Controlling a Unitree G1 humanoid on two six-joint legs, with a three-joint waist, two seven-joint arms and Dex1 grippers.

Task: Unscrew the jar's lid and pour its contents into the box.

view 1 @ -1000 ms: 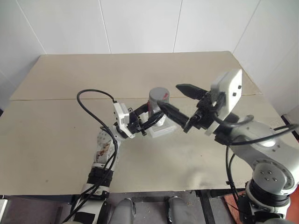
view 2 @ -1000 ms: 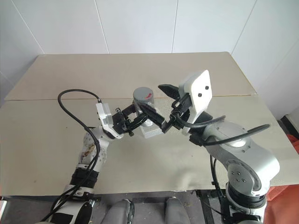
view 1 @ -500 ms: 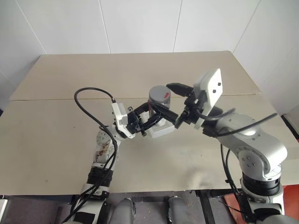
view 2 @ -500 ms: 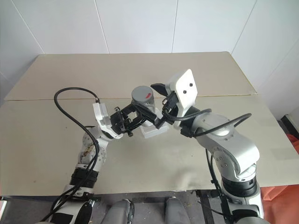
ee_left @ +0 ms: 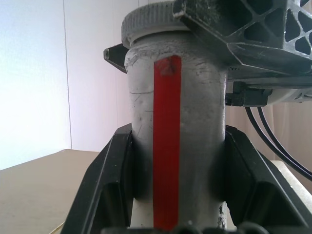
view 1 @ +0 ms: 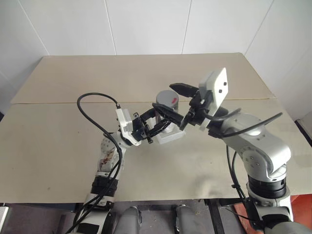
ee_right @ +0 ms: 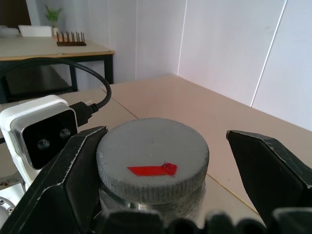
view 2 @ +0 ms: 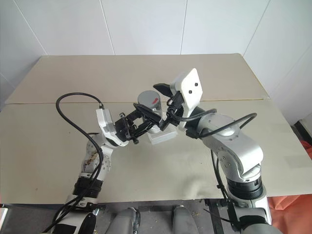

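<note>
Holding steady: left gripper is clamped on the jar, fingers pressed against both sides of the clear body, red stripe facing its wrist camera. Jar is lifted off the table, upright with its long axis near vertical, directly over the box, which sits on the table just below and partly hidden behind the gripper fingers. Lid is on, grey, ribbed edge, red mark on top. Right gripper is spread wide and straddles the lid: in the right wrist view one finger sits right against the lid's rim, while the other stands clear with a visible gap. So the lid lies between the jaws but off-centre, toward one finger. Key relation for the next move, as I read it: lid axis runs up along the jar, and the right gripper comes in from the side and slightly above, so the jaws need to close square across the lid's width before any twist; otherwise it bites on the edge and slips. Unscrewing looks not yet begun. Can't make out the contents through the jar wall. Beyond that, bare tabletop, then white wall panels.
</note>
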